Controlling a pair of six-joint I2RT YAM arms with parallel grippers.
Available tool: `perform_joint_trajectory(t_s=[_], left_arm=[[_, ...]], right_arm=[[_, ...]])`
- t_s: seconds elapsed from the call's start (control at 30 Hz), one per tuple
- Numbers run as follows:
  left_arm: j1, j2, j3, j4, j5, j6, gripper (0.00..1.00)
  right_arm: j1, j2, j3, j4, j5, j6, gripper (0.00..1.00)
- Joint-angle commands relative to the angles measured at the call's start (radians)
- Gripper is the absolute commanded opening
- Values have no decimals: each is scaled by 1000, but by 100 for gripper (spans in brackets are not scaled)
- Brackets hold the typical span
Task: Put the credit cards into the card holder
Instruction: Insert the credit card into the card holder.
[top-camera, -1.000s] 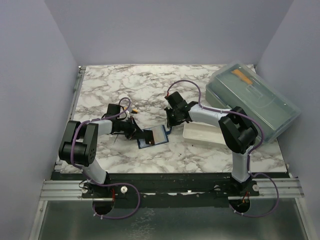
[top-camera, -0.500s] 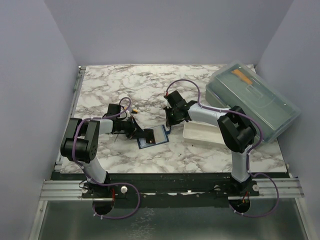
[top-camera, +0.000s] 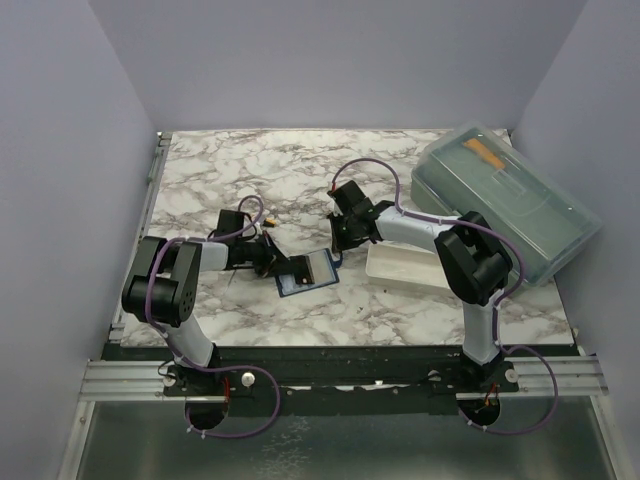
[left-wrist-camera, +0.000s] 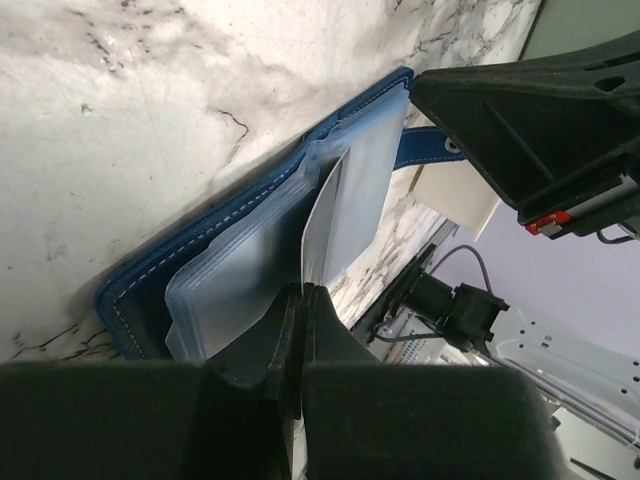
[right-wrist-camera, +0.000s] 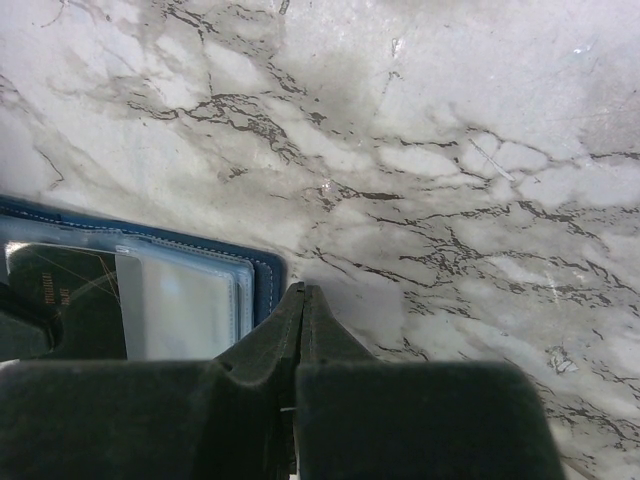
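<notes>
Currently left fingers (left-wrist-camera: 265, 350) pinch the dark plastic card (left-wrist-camera: 322, 215), likely stiff and slick so hold its trailing edge, among floppy sleeves of the open navy blue folding card holder (left-wrist-camera: 140, 290) at the middle of the marble desk (top-camera: 400, 310); right fingers (right-wrist-camera: 262, 345) together just beside its corner.

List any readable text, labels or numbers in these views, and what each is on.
Nothing is legible in any view.
Gold lettering on the dark card in the card holder sleeve: too small and blurred to read.
Plastic box: no label readable.
</notes>
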Motion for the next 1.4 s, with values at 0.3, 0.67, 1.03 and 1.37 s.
perform_joint_trajectory(t_s=[0.3, 0.67, 1.03, 1.37], left_arm=[[-157, -57, -93, 237, -283, -125, 0], [-196, -191, -104, 103, -414, -150, 29], [-220, -222, -91, 1, -444, -130, 35], [-271, -209, -48, -69, -537, -140, 39]], right_arm=[[-1, 57, -11, -25, -26, -8, 0], [-1, 51, -11, -31, -26, -7, 0], [-1, 58, -4, -35, -32, -7, 0], [-2, 50, -7, -42, -30, -12, 0]])
